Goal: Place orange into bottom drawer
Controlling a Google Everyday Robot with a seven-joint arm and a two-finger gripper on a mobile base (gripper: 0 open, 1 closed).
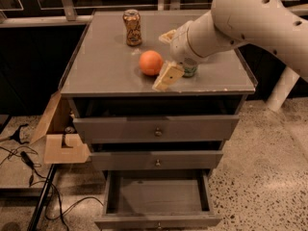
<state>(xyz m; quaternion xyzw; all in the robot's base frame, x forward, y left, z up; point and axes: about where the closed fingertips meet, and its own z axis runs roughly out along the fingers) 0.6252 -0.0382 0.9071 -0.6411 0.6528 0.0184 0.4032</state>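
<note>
One orange [150,62] sits on the top of the grey cabinet [103,57], near the middle of the surface and not in any drawer. One patterned can [132,27] stands upright at about 11 o'clock from the orange, apart from it.

The gripper [159,61] is at 3 o'clock of the orange, just above the cabinet top, at the end of the single white arm [240,18] that reaches in from 2 o'clock. Its jaws are open: of its two tan fingers [168,75], one lies at about 1 o'clock of the fruit and the other at about 5 o'clock. Whether either touches the orange cannot be told. One small greenish container [189,70] stands under the wrist, partly hidden.

The cabinet has three drawers, each with one round knob. The top drawer [155,128] and the middle drawer [156,160] are pulled out a little. The bottom drawer [159,196] is pulled well out, its grey floor showing.

At 9 o'clock of the cabinet one cardboard box [60,141] stands on the floor, with dark cables [29,162] beside it.
</note>
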